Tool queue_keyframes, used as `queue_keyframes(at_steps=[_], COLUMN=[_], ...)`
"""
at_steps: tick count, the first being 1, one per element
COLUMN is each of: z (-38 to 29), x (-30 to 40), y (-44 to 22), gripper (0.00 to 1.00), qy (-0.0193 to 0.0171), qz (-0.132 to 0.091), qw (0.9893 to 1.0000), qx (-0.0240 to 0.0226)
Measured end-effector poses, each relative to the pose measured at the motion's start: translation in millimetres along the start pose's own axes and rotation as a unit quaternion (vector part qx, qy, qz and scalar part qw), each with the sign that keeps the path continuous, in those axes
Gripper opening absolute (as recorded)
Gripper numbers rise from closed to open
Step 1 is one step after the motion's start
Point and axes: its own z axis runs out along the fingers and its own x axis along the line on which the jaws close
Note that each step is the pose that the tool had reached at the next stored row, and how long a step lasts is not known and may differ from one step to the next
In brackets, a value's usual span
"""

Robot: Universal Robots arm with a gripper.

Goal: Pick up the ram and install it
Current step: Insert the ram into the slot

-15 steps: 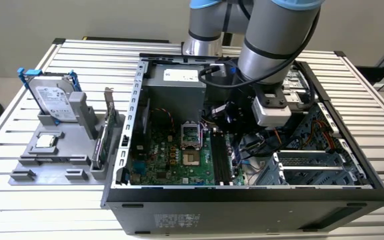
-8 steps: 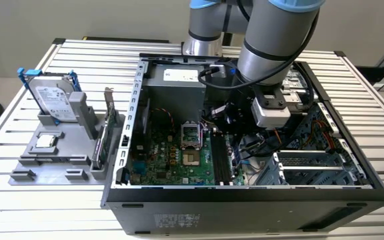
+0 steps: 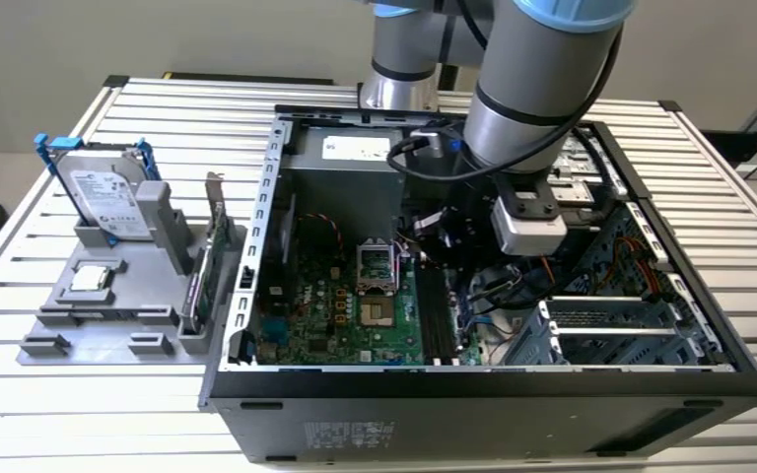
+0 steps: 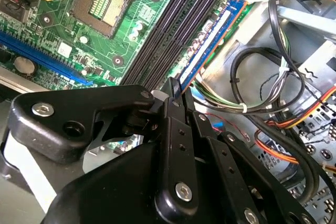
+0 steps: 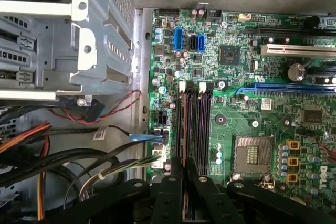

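The computer case lies open on its side on the slatted counter, so the motherboard faces upward and the memory slots can be reached from above. That orientation explains the arm's vertical approach at upper centre of the exterior view.

The ram stands on edge at the slot nearest the case's cable side, a blue strip running from centre toward the upper right of the second wrist view, parallel to and just beside the empty black slots. Whether it is fully seated cannot be told.

The tool is closed down narrow, its two fingers drawn together on the near end of the ram, gripping its upper edge. In the first wrist view the tool sits at lower centre, its fingers straddling the stick in line with the slots.

At the exterior view's left, a grey holder on the counter carries a hard drive and a green expansion card, well apart from the work.

The empty processor socket lies beside the slots.
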Motion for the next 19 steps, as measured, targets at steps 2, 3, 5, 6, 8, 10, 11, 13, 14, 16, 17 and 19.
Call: queue_keyframes(at_steps=[2, 3, 5, 6, 8, 10, 11, 13, 14, 16, 17, 19], z=[3.4, 5.2, 8.6, 9.8, 11.9, 13.4, 13.8, 15.3, 16.6, 20.1, 21.6, 23.8], x=[-0.1, -0.1, -0.1, -0.1, 0.0, 0.0, 0.0, 0.1, 0.1, 0.2, 0.2, 0.2], y=[-0.2, -0.3, -0.5, -0.5, -0.7, -0.8, -0.8, -0.9, -1.1, -1.6, -1.7, -1.9], gripper=[0.0, 0.0, 0.0, 0.0, 0.0, 0.0, 0.0, 0.0, 0.0, 0.0, 0.0, 0.0], qy=[0.0, 0.0, 0.0, -0.0001, -0.0001, -0.0002, -0.0002, -0.0001, -0.0002, -0.0001, -0.0001, -0.0001], qz=[0.0, 0.0, 0.0, 0.0, 0.0, 0.0, 0.0, 0.0, 0.0, 0.0, 0.0, -0.001], qw=[1.0, 1.0, 1.0, 1.0, 1.0, 0.9999, 0.9999, 0.9999, 0.9999, 0.9999, 0.9999, 0.9999], qx=[-0.0011, -0.0017, -0.0035, -0.0053, -0.0093, -0.012, -0.0121, -0.0121, -0.0121, -0.0121, -0.0121, -0.012])
